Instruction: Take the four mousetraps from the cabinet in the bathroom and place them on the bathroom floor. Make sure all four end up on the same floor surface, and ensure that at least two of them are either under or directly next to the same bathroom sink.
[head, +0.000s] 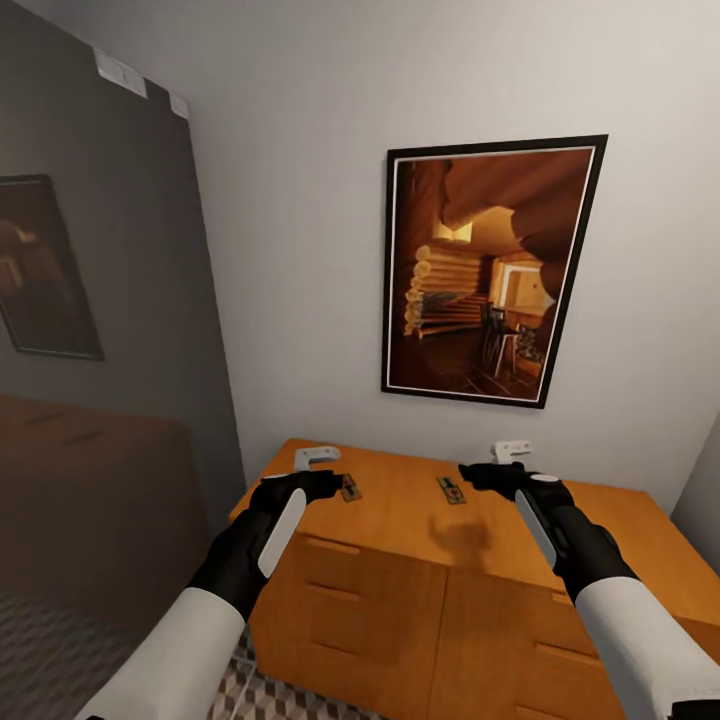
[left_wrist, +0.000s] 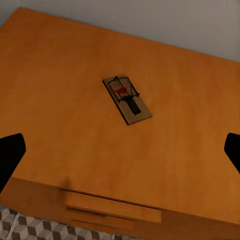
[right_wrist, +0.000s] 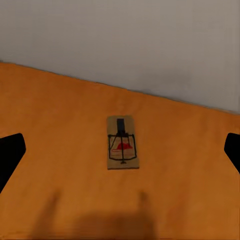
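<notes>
Two mousetraps lie on the flat top of the orange-brown cabinet (head: 400, 520): one to the left (head: 350, 488) and one to the right (head: 451, 490). My left gripper (head: 325, 482) hovers just short of the left mousetrap (left_wrist: 127, 99), open, its black fingers (left_wrist: 10, 155) spread wide around nothing. My right gripper (head: 480, 474) hangs over the cabinet top near the right mousetrap (right_wrist: 122, 142), also open and empty. Cube-patterned bathroom floor (head: 250, 695) runs below the cabinet front. The other mousetraps and the bathroom sink are out of view.
The pale wall directly behind the cabinet carries a framed picture (head: 490, 270). A dark grey panel (head: 110, 300) stands to the left of the cabinet. Drawer fronts (left_wrist: 112, 210) run along the cabinet's near face.
</notes>
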